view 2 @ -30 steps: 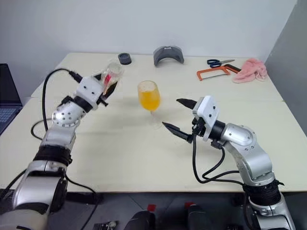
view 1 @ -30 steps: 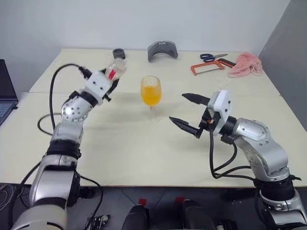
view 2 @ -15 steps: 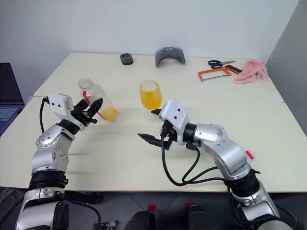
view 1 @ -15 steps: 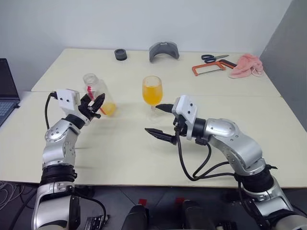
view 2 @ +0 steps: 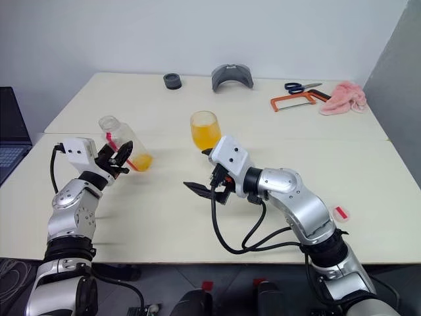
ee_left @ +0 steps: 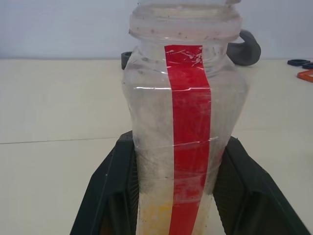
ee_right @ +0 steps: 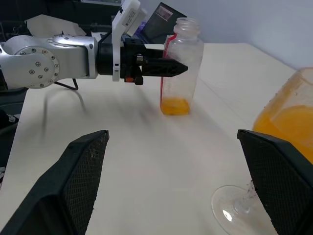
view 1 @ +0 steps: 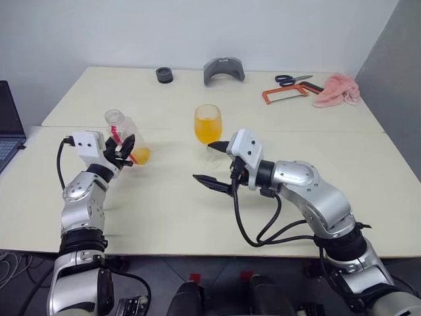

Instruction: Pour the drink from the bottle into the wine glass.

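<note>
Pale worktop (view 1: 197, 217) against a white wall, seam running across. Left jaws (view 1: 126, 150) clamped on bottle (view 1: 127, 135), upright, perhaps touching the worktop. Glass (view 1: 208, 129) of drink (view 1: 207, 133) mid-table. Right jaws (view 1: 212, 164) spread wide beside its foot. Scissors (view 1: 293, 79), cloth (view 1: 337, 89) far back.
</note>
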You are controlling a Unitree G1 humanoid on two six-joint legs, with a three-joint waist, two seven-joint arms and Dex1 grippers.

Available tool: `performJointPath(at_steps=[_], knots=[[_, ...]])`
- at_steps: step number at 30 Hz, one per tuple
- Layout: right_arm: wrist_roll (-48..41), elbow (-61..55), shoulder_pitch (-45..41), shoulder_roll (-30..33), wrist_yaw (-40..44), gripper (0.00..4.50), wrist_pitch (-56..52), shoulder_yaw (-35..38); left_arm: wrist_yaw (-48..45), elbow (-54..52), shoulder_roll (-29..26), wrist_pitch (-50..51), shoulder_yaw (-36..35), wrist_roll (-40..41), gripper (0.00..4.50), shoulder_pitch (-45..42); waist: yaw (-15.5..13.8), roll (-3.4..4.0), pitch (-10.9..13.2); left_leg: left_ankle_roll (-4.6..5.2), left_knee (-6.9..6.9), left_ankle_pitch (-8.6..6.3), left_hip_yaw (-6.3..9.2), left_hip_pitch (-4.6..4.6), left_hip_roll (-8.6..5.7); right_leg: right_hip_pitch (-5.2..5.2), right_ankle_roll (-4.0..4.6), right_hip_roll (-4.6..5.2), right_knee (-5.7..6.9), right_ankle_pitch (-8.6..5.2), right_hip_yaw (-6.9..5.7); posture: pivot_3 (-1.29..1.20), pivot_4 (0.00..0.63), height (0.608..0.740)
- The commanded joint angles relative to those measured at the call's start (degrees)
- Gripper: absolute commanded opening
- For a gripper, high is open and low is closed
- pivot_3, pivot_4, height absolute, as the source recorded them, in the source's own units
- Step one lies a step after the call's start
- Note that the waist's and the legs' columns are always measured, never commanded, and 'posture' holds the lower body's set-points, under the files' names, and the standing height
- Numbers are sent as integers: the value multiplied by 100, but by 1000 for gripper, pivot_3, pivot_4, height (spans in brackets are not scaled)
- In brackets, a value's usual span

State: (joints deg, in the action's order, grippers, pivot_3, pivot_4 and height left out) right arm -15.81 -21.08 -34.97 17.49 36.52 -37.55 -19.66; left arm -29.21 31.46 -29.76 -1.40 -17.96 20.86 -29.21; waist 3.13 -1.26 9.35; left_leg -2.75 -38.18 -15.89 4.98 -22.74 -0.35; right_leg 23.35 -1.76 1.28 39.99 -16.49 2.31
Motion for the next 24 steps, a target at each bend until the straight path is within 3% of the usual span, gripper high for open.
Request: performJointPath(at_steps=[1,7,8,15,21,24], knots=[[23,-80,-118,-60,17,4500,38,-24,76,-22,-16,-55,-63,-65,1662,-110,0,0,0,0,0,0,-1,0,0,0,0,0,0,0,1,0,150,740],[12,-79,-134,-95,35,4500,12,-18,49,88,0,-10,-131,-25,1662,-113,0,0,0,0,1,0,-1,2,0,0,0,0,0,0,1,0,150,740],[5,-90,-130,-95,41,4500,0,-17,45,80,5,-6,-144,-10,2373,-102,0,0,0,0,1,0,-1,2,0,0,0,0,0,0,1,0,150,740],[-31,-109,-110,-98,55,4500,-78,17,-22,-51,0,-16,-123,-35,4466,8,-1,0,0,0,2,0,-1,1,0,0,0,0,-1,0,1,0,150,740],[-2,-52,33,-35,138,4500,32,5,19,-240,-16,-78,-70,-161,4466,222,-1,0,0,0,3,0,-1,1,1,0,0,0,-2,0,1,0,150,740],[235,112,451,118,173,4500,606,-68,94,-538,-13,-47,-53,-238,4466,488,-1,-4,-3,1,6,-1,0,2,2,0,0,2,-4,0,0,0,150,740]])
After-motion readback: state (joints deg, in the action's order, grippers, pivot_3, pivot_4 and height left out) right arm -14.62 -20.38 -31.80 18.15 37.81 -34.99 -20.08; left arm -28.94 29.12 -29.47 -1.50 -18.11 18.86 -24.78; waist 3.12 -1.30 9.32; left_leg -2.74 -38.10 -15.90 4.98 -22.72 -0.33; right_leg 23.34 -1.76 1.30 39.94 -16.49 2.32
